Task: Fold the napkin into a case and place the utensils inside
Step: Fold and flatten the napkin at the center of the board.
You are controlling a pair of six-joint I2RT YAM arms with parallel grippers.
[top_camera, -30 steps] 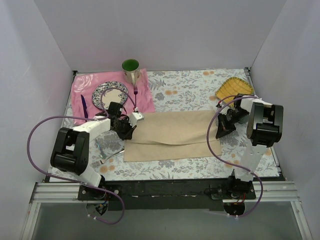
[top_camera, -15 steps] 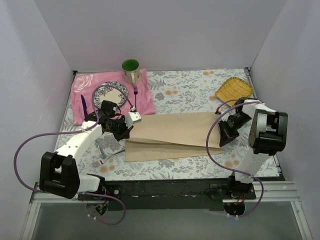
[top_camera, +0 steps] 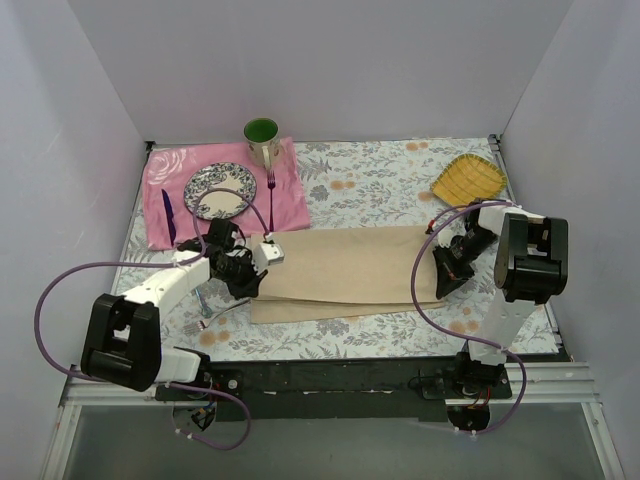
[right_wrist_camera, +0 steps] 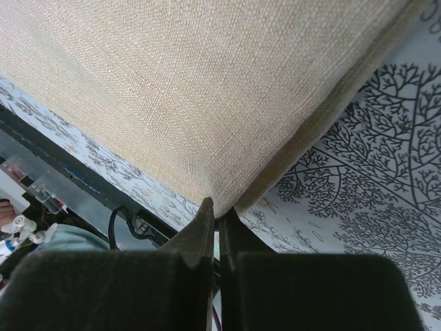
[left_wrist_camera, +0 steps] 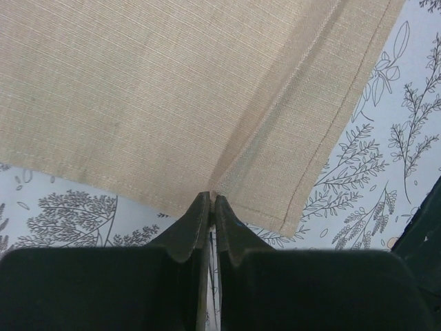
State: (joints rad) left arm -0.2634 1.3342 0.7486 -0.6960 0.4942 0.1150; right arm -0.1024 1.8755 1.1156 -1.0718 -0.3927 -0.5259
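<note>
Both pinched corners have come toward 6 o'clock over the last second. The top layer of the napkin (top_camera: 350,265) now covers more of the layer under it, and only a narrow strip of that lower layer shows along the near side. The left arm (top_camera: 165,285) has also swung its elbow down toward the near edge. The napkin lies in the middle of the floral surface (top_camera: 380,190) as a wide, half-folded oblong, with the left jaws at its 9 o'clock end and the right jaws at its 3 o'clock end. Each wrist view shows its jaws pressed together on a corner of the cloth, the weave fanning away from the tips. The cloth looks light, soft and limp. It is a woven fabric that will likely sag between the two grips, hold no crease by itself, and let one layer slide over the other if dragged. The best hold appears to be where it is taken now, at the corners on the stitched hem (left_wrist_camera: 329,141), where the doubled cloth gives the tips something thicker to bite. Kept taut between the two ends and carried evenly, the edge should land straight; slack, or one side leading, would likely skew the fold.
</note>
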